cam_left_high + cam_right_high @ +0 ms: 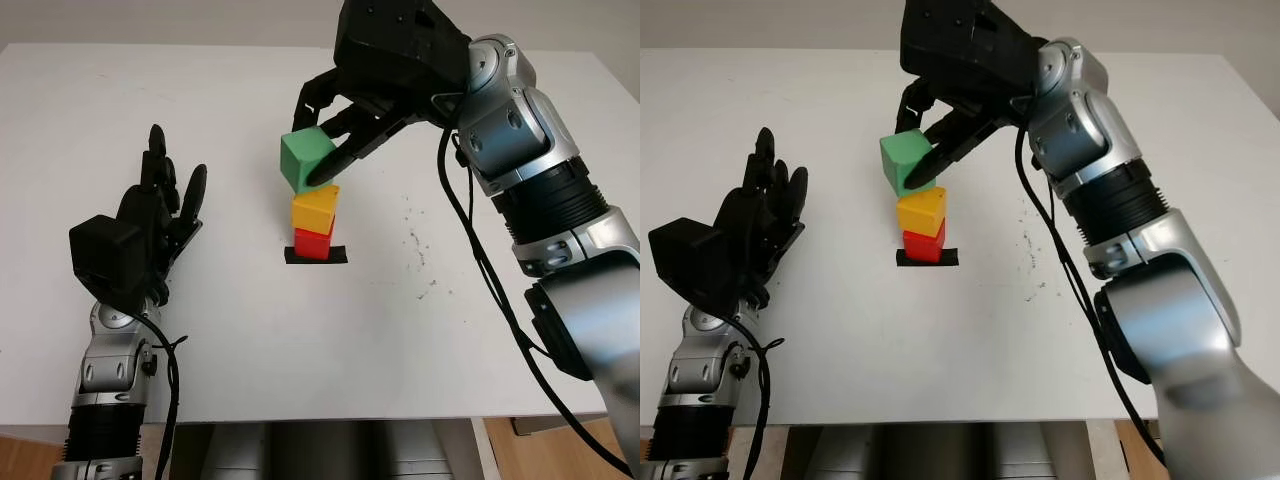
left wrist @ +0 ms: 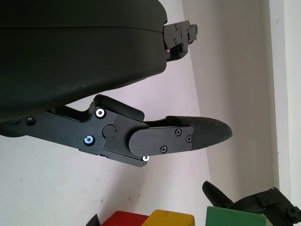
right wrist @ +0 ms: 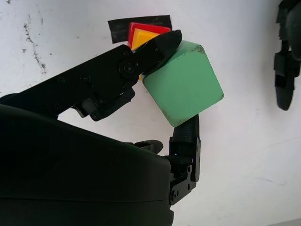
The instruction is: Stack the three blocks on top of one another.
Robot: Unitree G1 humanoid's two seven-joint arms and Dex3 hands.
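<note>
Nearest to the robot, on its left side, the left hand (image 1: pixel 150 225) is raised over the white table (image 1: pixel 300 340) and it holds nothing; it is open, with the palm side turned toward the middle of the table. It stays well apart from the blocks.

Further in, near the middle of the table, a small black tape mark (image 1: pixel 316 255) lies flat on the surface. The red block (image 1: pixel 311 242) stands on this mark. The yellow block (image 1: pixel 315 210) sits on top of the red block and it is turned a little, so its edges do not line up with the red one below.

Above these two, the green block (image 1: pixel 305 158) is held by the right hand (image 1: pixel 345 115), which comes in from the far right side. The fingers (image 3: pixel 155 49) are closed around the block, one on the side toward the stack and another on the opposite side. The green block is tilted, and its lower corner is just at the top of the yellow block, a bit toward the left of it; I cannot tell if they really touch
</note>
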